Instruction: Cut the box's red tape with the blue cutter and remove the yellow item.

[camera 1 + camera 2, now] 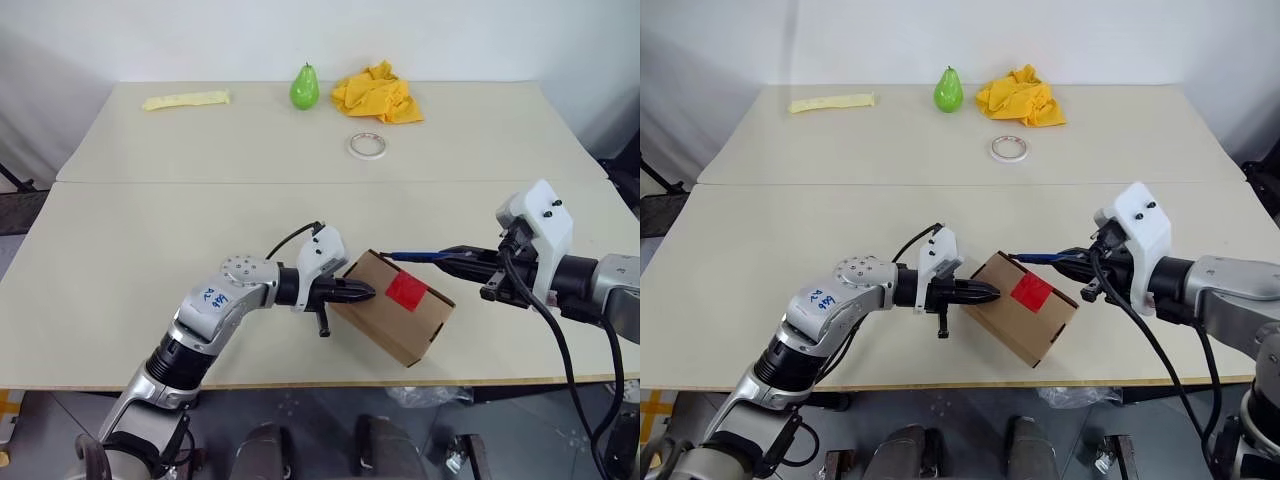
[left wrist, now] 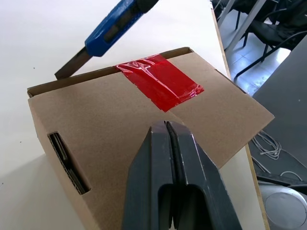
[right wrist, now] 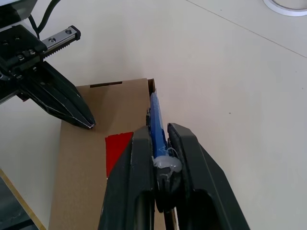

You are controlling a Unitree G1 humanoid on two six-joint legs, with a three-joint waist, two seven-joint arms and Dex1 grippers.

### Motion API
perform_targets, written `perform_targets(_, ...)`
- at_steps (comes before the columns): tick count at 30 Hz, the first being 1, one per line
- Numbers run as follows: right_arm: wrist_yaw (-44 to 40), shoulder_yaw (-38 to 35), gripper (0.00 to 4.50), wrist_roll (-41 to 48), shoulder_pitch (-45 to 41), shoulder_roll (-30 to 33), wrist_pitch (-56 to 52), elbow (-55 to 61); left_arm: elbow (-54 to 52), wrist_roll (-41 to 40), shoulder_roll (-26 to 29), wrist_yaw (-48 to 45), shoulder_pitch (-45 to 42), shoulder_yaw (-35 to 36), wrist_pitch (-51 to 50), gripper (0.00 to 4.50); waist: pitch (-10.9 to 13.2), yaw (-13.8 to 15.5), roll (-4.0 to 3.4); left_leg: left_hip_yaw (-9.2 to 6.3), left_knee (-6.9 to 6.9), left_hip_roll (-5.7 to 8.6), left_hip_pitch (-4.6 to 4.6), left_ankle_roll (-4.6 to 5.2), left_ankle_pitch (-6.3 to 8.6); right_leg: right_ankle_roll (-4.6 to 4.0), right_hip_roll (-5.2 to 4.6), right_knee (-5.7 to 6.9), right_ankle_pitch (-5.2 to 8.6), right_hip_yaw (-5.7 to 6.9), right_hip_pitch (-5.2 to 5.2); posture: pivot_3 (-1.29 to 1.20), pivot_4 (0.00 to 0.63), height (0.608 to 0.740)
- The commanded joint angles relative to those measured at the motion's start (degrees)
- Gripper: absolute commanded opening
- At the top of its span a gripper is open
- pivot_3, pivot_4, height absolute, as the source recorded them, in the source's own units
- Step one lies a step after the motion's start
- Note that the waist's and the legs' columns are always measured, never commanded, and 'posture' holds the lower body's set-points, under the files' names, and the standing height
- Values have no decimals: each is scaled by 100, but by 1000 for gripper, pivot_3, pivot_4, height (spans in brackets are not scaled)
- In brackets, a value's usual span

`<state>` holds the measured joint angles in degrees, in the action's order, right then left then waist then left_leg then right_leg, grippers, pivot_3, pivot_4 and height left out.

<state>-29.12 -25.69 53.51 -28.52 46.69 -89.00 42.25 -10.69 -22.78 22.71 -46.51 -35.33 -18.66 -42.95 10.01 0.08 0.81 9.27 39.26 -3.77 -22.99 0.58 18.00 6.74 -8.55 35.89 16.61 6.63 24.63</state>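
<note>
Your box [image 1: 392, 308] sits on the near part of the table [image 1: 150, 230], close to the front edge, turned at an angle so one corner points toward you. The red tape [image 1: 407, 291] lies on its top face, running up to the far top edge. Your left gripper [image 1: 366, 293] has its two black fingers pressed fully together with nothing between them, and their tips rest against the box's top face on its left side, just beside the red tape but not on it. Your right gripper [image 1: 447, 261] is clamped around the blue cutter [image 1: 415, 257], holding it by its rear end so the slim blue body sticks out toward the box. The cutter's front end reaches the far top edge of the box, near the box's far corner, a little short of where the red tape meets that edge; whether the tip actually touches the cardboard you cannot tell. The box's flaps are closed.
</note>
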Motion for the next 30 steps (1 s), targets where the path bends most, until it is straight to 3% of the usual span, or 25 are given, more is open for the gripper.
perform_targets(1, 30, -235, 162, 171, -115, 102, 58, 31, -77, 59, -20, -29, -41, -10, 44, 29, 0, 0, 0, 0, 0, 0, 0, 0, 0, 0, 0, 0, 0, 1, 0, 0, 150, 740)
perform_targets(12, 220, -264, 162, 479, -244, 113, 8, -56, -25, 135, -35, -63, -86, -74, 4, 29, 0, 2, 0, -3, 0, 0, 0, 1, 0, 0, 0, -1, 0, 2, -2, 0, 150, 740)
perform_targets(30, 353, -377, 162, 636, 496, 396, 357, -38, -80, 137, -1, -96, -63, -77, -2, 29, 0, 23, 0, -7, 1, 1, 1, 1, 1, 0, -1, -3, 0, 5, -8, 0, 150, 740)
